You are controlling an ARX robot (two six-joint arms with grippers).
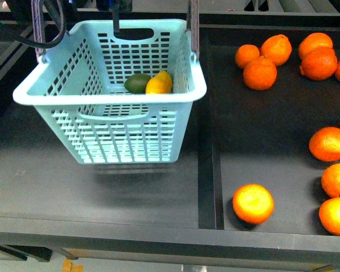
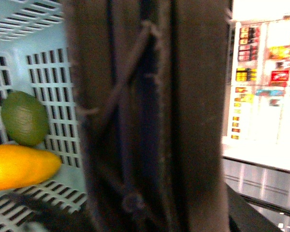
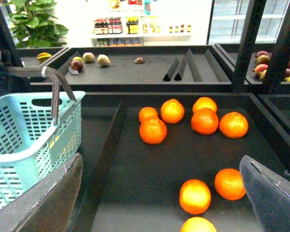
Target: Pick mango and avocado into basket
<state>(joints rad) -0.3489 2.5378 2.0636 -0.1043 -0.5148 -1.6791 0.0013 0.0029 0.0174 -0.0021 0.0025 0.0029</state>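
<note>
Dark tabletop trays hold loose oranges (image 1: pixel 259 73) along the right edge, while the basket (image 1: pixel 110 90) hangs tilted over the left side, mango (image 1: pixel 159 83) and avocado (image 1: pixel 137 83) touching inside. Left hand, clamped on the basket's handles (image 2: pixel 150 116), should lower slowly and level; right hand (image 3: pixel 159 193) waits, fingers apart.

The basket (image 1: pixel 110 90) hangs tilted above the bench (image 1: pixel 56 181), its handles (image 1: pixel 38 28) rising out of the front view. Inside, the avocado (image 1: pixel 137 83) and mango (image 1: pixel 159 83) lie touching, the avocado on the left. Beyond a raised divider (image 1: pixel 207 170), oranges (image 1: pixel 259 73) lie scattered in the tray to the right, ahead of and between the right arm's parted jaws.
</note>
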